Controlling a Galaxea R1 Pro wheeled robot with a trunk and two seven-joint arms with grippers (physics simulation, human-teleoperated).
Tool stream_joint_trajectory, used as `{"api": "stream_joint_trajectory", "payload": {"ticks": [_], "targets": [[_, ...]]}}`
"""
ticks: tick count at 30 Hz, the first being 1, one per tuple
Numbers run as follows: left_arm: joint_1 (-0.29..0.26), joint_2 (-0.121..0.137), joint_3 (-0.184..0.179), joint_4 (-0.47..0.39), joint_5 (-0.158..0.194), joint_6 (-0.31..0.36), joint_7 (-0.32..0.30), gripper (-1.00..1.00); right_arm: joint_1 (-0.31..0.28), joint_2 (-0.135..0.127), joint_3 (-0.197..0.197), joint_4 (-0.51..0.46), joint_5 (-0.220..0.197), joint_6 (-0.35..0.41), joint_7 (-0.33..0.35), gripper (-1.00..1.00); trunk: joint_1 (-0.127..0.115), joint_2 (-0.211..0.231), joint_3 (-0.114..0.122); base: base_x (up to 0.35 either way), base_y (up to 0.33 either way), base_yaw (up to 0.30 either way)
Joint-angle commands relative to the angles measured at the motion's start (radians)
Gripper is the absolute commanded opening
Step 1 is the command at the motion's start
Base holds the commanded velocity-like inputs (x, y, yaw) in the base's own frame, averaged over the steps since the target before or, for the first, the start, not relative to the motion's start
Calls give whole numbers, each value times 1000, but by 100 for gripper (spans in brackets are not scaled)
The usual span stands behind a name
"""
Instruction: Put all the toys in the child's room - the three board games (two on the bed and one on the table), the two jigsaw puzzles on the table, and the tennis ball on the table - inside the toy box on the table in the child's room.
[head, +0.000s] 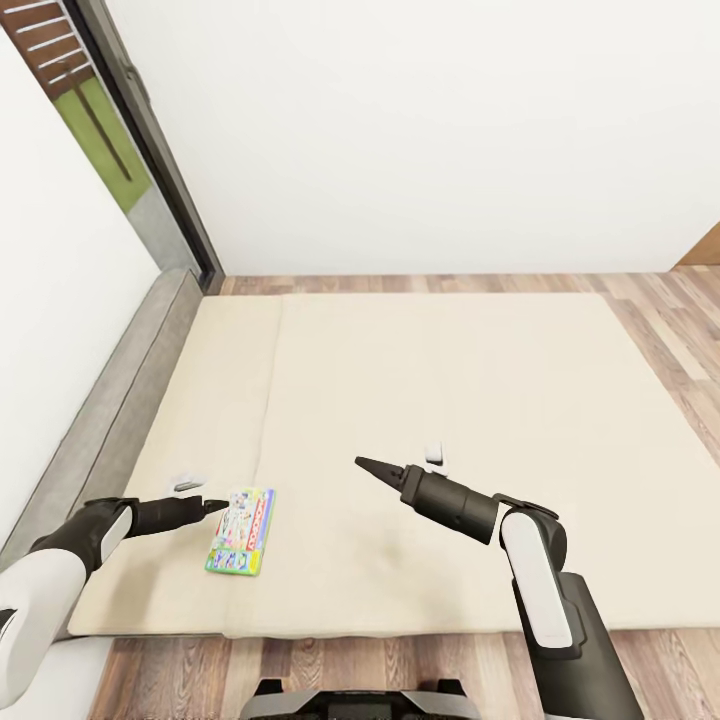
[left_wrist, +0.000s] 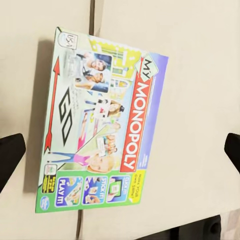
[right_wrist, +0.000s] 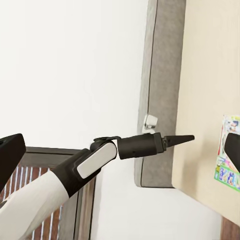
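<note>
One of the board games, a green-and-white "Monopoly" box (head: 241, 531) (left_wrist: 102, 122), lies flat on the bed (head: 420, 400), near the beige mattress's front left corner. My left gripper (head: 215, 504) (left_wrist: 120, 150) hovers at the box's left edge. It is open, with dark fingertips (left_wrist: 10, 155) wide apart on either side of the box and nothing held. The right wrist view shows this gripper (right_wrist: 177, 138) edge-on, with part of the box (right_wrist: 227, 155) beyond it. My right gripper (head: 364, 464) is open and empty over the middle of the mattress, right of the box.
A grey headboard (head: 120, 400) runs along the bed's left side against a white wall. A dark-framed window (head: 130, 130) stands at the far left corner. Wood-plank floor (head: 680, 330) borders the bed on the right, far and near sides. My base (head: 360, 700) is at the bed's front edge.
</note>
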Motion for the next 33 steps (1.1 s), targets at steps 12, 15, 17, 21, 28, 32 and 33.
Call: {"api": "stream_joint_trajectory", "payload": {"ticks": [12, 15, 17, 21, 28, 32, 33], "targets": [[-1, -2, 7, -1, -2, 7, -3, 100, -1, 1, -2, 0, 6, 5, 7, 100, 0, -2, -21, 0, 0, 0], [-1, -2, 6, -1, -2, 7, -3, 100, -1, 1, -2, 0, 6, 5, 7, 100, 0, -2, -26, 0, 0, 0], [-1, -1, 7, -1, -2, 6, -2, 100, -1, 1, -2, 0, 5, 5, 7, 100, 0, -2, -29, 0, 0, 0], [-1, -1, 7, -1, -2, 6, -2, 100, 0, 1, -2, 0, 5, 5, 7, 100, 0, -2, -35, 0, 0, 0], [-1, 0, 7, -1, -2, 4, -3, 100, 0, 1, -2, 0, 5, 5, 7, 100, 0, -2, -47, 0, 0, 0], [-1, 0, 7, -1, -2, 4, -4, 100, 1, 1, -1, 0, 5, 5, 7, 100, 0, -2, -53, 0, 0, 0], [-1, 0, 7, -1, -2, 4, -4, 100, 1, 1, -1, 0, 6, 5, 7, 100, 0, -2, -55, 0, 0, 0]]}}
